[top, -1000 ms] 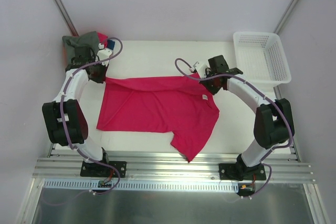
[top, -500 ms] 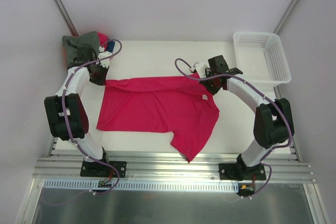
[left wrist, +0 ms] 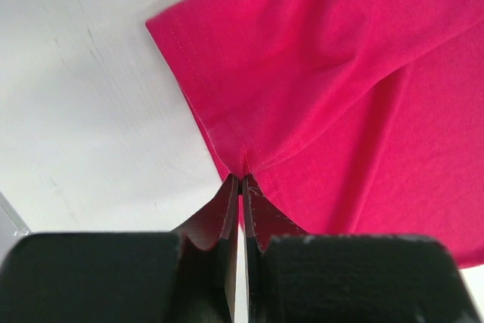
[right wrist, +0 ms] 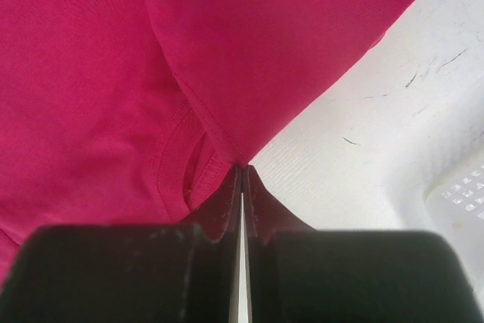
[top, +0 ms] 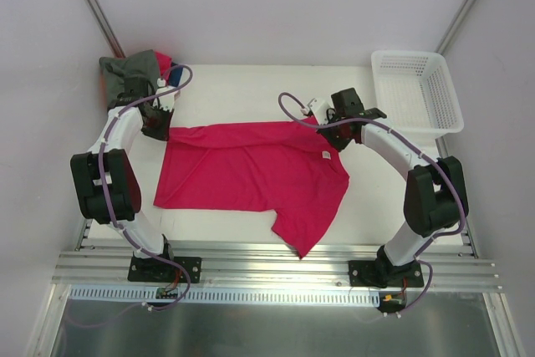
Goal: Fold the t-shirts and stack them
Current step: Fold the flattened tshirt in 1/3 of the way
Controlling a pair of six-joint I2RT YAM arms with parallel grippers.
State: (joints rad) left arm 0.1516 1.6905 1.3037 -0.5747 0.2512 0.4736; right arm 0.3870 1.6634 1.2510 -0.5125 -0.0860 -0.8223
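Left gripper [left wrist: 240,179] — we find its jaws pinched tight on an edge of the red shirt [top: 251,169], at its far-left corner. Right gripper [right wrist: 242,170] is likewise clamped on the shirt's far edge, beside the collar. We note the shirt lies spread on the table [top: 234,81] between the arms — a grey-green shirt [top: 125,64] sits bunched far left, a basket [top: 418,89] far right.

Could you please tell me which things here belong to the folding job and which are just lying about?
Part of the job: red t-shirt, pinched by the left gripper and the right gripper.
Just lying about: grey-green t-shirt bunched at the far-left corner; white basket at the far-right corner.
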